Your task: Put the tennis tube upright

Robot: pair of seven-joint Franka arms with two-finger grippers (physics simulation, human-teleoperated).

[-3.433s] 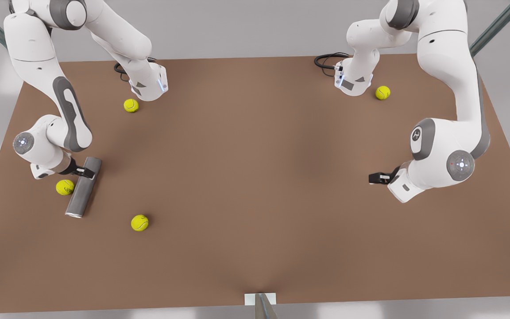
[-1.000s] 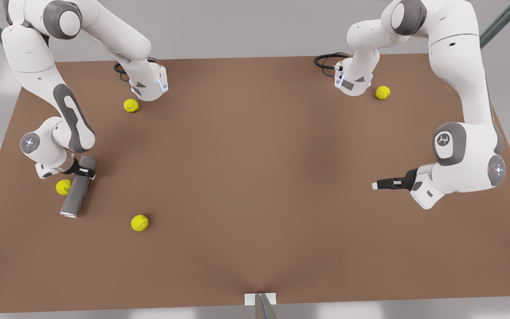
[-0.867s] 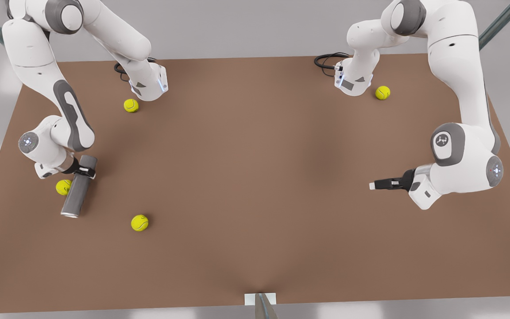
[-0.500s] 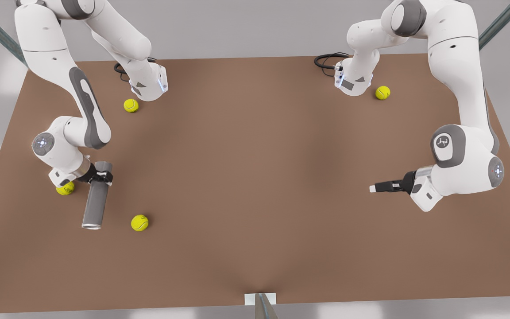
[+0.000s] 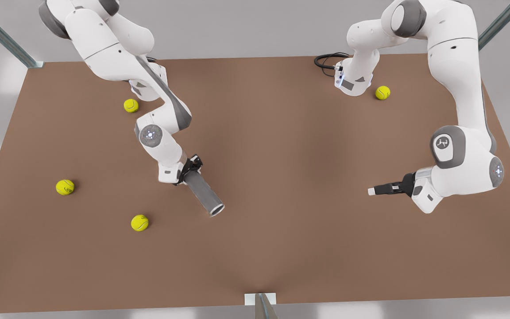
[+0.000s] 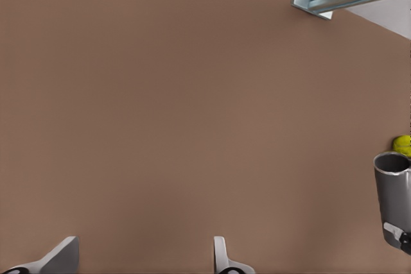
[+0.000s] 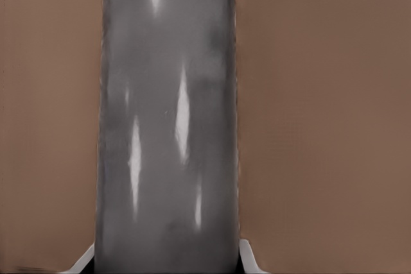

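1. One plain glossy grey hollow tennis tube (image 5: 204,195) is held slantwise over the brown table (image 5: 281,177), a little toward the front view's left of the table's middle. Its lighter silvery open rim points toward the near edge and the front view's right. It is not upright.
2. Whether the rim end touches the table cannot be told from the front view.
3. Pinching the tube at its dark end, opposite the rim, is the right gripper (image 5: 188,170). In the right wrist view the grey cylinder (image 7: 168,126) runs lengthwise between the two pale fingertips (image 7: 249,256), which press against its sides.
4. Two yellow tennis balls lie on the table toward the front view's left, well apart from the tube: one (image 5: 139,223) nearer the front edge, the other (image 5: 65,187) closer to the left edge.
5. Another yellow ball (image 5: 131,105) sits beside the right arm's base at the far side, and a fourth (image 5: 382,92) sits just beside the other arm's base.
6. Over on the front view's right, the left gripper (image 5: 376,190) waits above bare table, pointing toward the centre. Its wrist view shows the jaws (image 6: 141,261) spread wide with nothing between them, and the tube (image 6: 395,197) farther off.
7. Black cable (image 5: 326,60) coils by the far right base.
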